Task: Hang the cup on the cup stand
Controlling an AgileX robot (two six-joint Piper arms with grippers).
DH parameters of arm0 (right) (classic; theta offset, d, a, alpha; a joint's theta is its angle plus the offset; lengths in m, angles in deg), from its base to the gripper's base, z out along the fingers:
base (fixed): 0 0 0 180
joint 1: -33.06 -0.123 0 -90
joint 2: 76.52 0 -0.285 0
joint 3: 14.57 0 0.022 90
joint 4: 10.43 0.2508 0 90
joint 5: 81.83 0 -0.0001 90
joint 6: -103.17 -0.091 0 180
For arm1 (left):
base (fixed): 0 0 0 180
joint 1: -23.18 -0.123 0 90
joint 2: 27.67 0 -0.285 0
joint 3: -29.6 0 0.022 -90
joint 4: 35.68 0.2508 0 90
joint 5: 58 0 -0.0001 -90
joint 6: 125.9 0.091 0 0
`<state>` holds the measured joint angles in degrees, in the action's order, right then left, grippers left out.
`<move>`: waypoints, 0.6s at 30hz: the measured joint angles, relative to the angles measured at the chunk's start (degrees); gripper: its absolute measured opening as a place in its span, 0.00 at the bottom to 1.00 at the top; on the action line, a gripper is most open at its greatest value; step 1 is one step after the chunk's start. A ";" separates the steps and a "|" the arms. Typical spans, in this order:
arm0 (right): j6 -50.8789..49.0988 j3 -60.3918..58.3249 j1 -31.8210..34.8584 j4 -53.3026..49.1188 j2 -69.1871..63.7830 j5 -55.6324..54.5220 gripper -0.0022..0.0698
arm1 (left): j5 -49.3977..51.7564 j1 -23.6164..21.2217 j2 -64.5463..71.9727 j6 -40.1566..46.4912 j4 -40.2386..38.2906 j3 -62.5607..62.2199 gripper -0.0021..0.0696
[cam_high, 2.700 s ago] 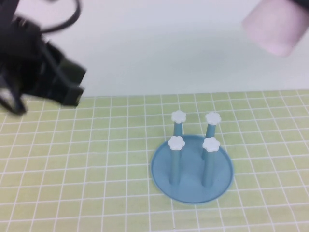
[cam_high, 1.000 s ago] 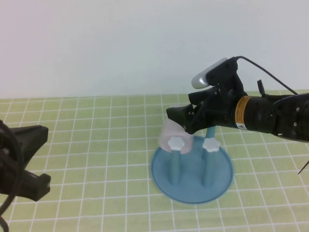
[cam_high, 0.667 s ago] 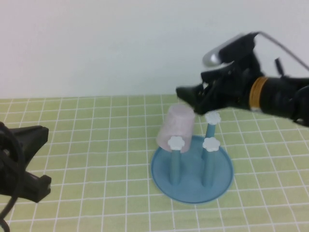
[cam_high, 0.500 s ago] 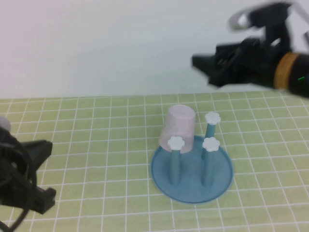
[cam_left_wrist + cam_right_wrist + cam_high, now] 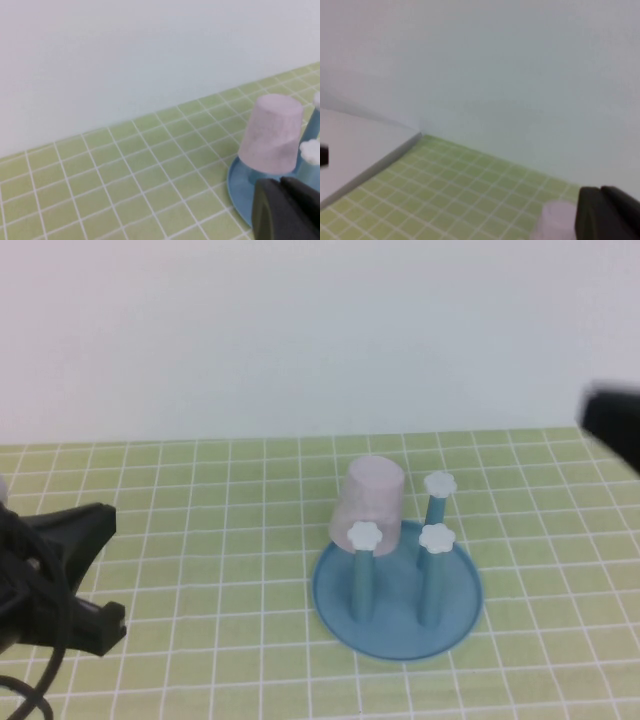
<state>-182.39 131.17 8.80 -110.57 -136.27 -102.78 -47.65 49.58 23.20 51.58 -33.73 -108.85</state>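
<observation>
The pale pink cup (image 5: 372,502) sits upside down over the back left peg of the blue cup stand (image 5: 400,635), leaning slightly, with nothing holding it. Three white-capped pegs stand bare. My left gripper (image 5: 70,570) is high over the table at the left, well away from the stand. In its wrist view it (image 5: 279,181) is shut and empty, with the cup (image 5: 272,134) just beyond it. My right gripper (image 5: 612,425) shows only as a dark tip at the right edge, far from the cup. Its wrist view shows it (image 5: 600,190) shut and empty, with the cup (image 5: 552,220) beyond it.
A green gridded mat (image 5: 200,540) covers the table, ending at a plain white wall (image 5: 300,330) behind the stand. A white table edge (image 5: 365,150) borders the mat in the right wrist view.
My right gripper let go of the cup on the peg, pulled up and away to the right edge, and shut. The cup is now on the stand. The left gripper shifted slightly.
</observation>
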 joint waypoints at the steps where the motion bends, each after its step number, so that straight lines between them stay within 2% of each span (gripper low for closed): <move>1: 0.01 -3.09 0.00 0.00 2.69 0.27 0.04 | -0.39 0.00 0.00 0.00 0.00 0.00 0.03; 10: -0.11 -24.37 0.00 -0.03 21.63 2.05 0.03 | -0.42 0.00 0.00 0.00 1.94 0.00 0.03; 18: -0.11 -32.11 0.00 -0.12 30.56 5.83 0.03 | -0.26 0.00 -0.13 0.00 4.25 0.82 0.03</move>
<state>-182.51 99.05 8.80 -110.69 -105.72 -96.95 -47.91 49.58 23.07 51.58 -29.48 -108.04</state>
